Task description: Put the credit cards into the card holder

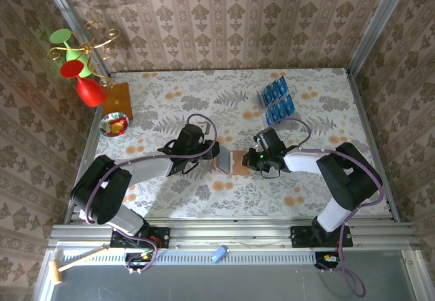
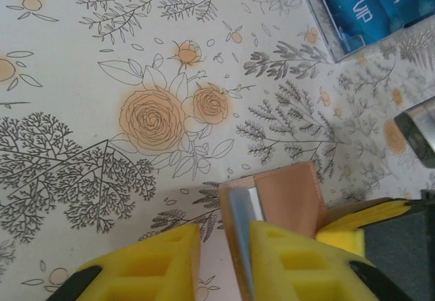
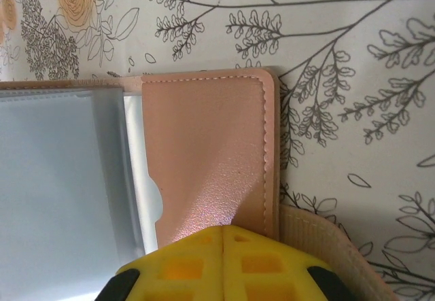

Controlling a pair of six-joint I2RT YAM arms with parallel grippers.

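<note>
white "VIP" lettering on one of the blue credit cards [image 2: 358, 17], neighbouring card's letters probably alike

Both arms stretch inward, tips nearly meeting; left end effector [image 1: 215, 158] holds its fingers [image 2: 146, 267] apart; right end effector [image 1: 247, 160] has fingers [image 3: 265, 267] pressed together.

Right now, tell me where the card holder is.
Top view: the card holder lies mid-table between the left tool and the right tool, with the credit cards farther back to its right.
</note>
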